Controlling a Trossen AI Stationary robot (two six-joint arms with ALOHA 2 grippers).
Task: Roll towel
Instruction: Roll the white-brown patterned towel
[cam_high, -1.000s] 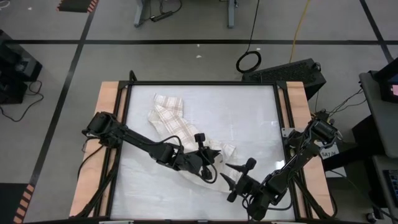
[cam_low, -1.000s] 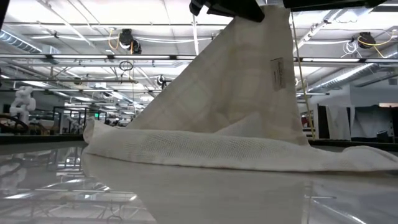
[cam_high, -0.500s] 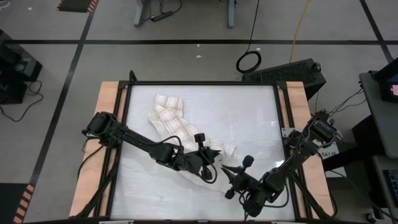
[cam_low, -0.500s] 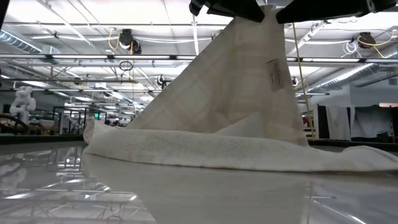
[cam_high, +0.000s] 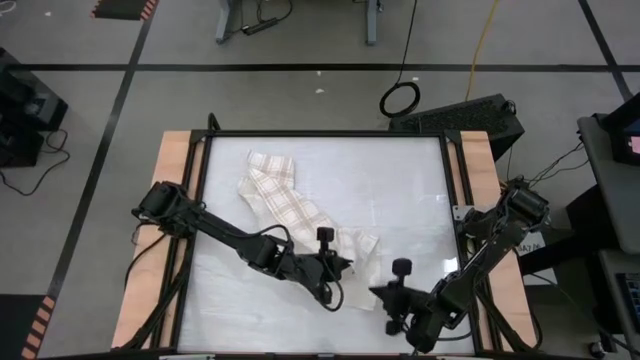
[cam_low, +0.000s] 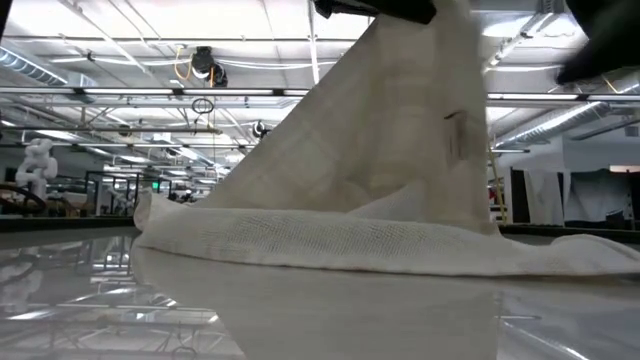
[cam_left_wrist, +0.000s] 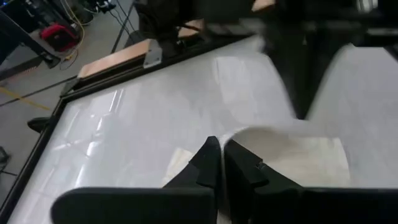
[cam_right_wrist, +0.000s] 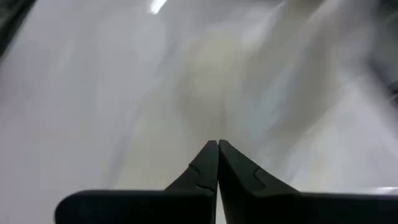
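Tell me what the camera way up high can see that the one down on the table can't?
Only the high view shows both arms whole, the left claw pinching the towel's near end, the right claw shut beside it, and the brown checks. Only the low view shows the towel lifted into a tall tent, its little tag, and the big room behind. Both show the towel's far part lying on the white table.

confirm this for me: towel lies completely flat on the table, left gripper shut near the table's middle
Not quite. The towel is not completely flat: the low view shows part of it lifted into a tall peak, with the rest lying on the table. The left gripper is indeed shut near the table's middle.
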